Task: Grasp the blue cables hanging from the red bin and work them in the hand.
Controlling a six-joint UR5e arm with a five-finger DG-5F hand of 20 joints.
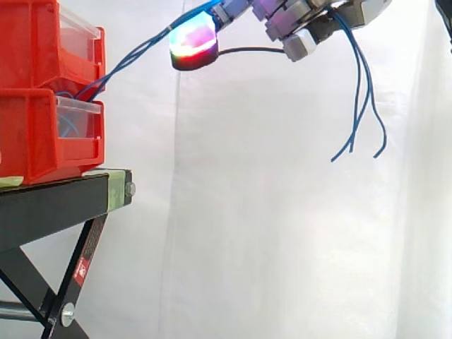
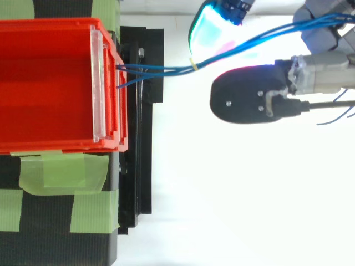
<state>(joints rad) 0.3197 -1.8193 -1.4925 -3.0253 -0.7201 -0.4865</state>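
Evidently | hand (image 1: 304, 25) fingers (image 1: 193, 41) were curled round blue cables (image 1: 134, 56) | cables looked light, limp, slippery; loose ends hung behind fingers | best hold judged: bundled stretch ahead of fingers, toward red bin (image 1: 35, 134)

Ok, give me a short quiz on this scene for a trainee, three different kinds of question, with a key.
1. True or false: the blue cables lie slack on the black stand.
2. Where do the cables' loose ends hang? A in the upper red bin; B below the hand; C on the green tape.
3. Fill in: the small tie round the cables is ____.
Key: 1 false, they rise to the hand, which grips them. 2 B. 3 yellow.
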